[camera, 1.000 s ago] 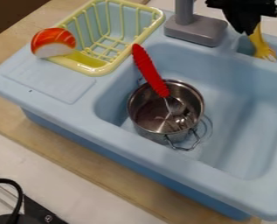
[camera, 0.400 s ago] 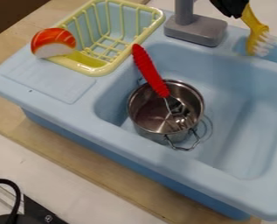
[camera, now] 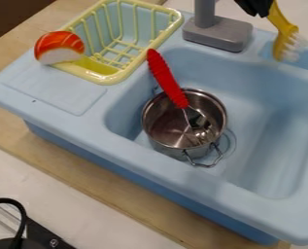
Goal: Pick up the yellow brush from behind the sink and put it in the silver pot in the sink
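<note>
We are gripping the yellow brush (camera: 282, 26) with the hand (camera: 268, 11) closed on its handle, risking its bristles catching the sink (camera: 169, 187) below if it twists.

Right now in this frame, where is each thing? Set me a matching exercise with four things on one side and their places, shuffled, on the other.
Things:
1. brush
2. pot
3. red-handled utensil
4. toy sushi

Places:
A. at a corner of the yellow rack
B. standing on the floor of the blue sink
C. its head inside the pot, handle sticking out over the rim
D. in the gripper, at the top right

Right pairs: 1-D, 2-B, 3-C, 4-A
</note>
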